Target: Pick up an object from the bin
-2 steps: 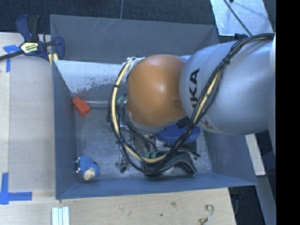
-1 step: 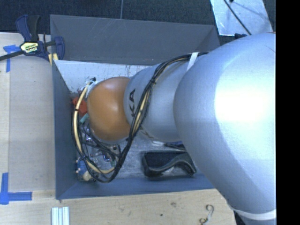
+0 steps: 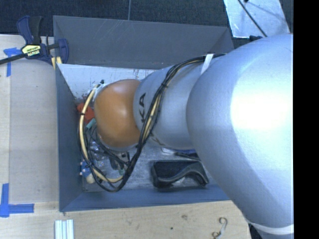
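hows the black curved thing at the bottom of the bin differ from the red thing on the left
Size: the black curved thing looks far larger than the red thing, which shows as a small patch. Pose: the black curved thing lies mostly in the open by the lower wall; the red thing is largely hidden behind the arm's orange cover. Both rest low in the bin, apart.

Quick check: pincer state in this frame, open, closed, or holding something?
Pincer: cannot be told; it sits low in the left part of the bin, beneath the arm's orange cover.
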Controlling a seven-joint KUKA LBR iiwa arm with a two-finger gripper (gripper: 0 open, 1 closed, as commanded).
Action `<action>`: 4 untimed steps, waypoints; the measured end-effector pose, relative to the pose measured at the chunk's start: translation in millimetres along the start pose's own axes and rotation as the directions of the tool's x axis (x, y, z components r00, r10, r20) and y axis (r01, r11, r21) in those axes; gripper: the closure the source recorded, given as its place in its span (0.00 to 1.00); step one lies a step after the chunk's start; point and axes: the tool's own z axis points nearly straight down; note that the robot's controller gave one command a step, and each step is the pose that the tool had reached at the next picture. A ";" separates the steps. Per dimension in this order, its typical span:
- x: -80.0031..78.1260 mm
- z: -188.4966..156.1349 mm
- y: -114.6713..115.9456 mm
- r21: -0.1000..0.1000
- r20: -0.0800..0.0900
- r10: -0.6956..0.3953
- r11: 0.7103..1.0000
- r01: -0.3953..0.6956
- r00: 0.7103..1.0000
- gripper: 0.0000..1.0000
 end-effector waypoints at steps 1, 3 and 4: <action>-14.6 -135.2 -3.7 -0.005 0.016 -0.052 0.999 0.052 0.999 1.00; 22.5 -46.1 -1.3 -0.003 -0.003 -0.068 0.998 0.068 0.998 0.00; 4.2 16.0 0.2 -0.001 -0.001 -0.274 0.962 0.274 0.962 0.00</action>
